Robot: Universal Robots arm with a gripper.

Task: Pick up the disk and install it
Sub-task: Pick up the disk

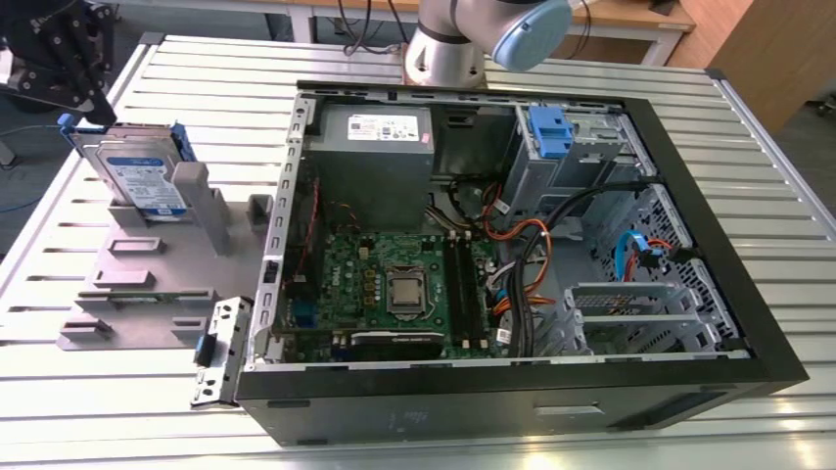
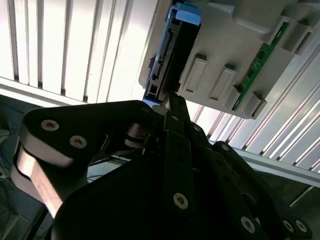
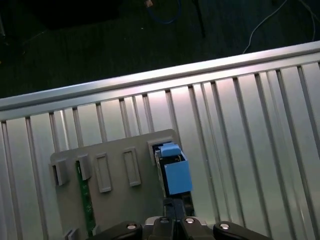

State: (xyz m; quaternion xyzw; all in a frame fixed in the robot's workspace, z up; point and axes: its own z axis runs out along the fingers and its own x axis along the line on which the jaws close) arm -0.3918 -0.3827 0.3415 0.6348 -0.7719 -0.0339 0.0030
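In the exterior view's upper left the disk (image 1: 141, 178), its white-and-blue label unreadable, stands upright in the grey stand (image 1: 137, 289) just under the end effector (image 1: 86, 108), in the second wrist view the end effector (image 2: 169, 102) meets the disk's edge at centre frame, and in the first wrist view it sits low-centre beside the disk, though it grips nothing.

A slatted metal table (image 1: 105, 416) carries a grey plastic stand (image 1: 144, 294) beside an open computer case (image 1: 432, 416).

Slatted metal table (image 1: 784, 176), dark floor (image 3: 100, 40); wooden desk (image 1: 627, 15), wooden cabinet (image 1: 770, 49) behind
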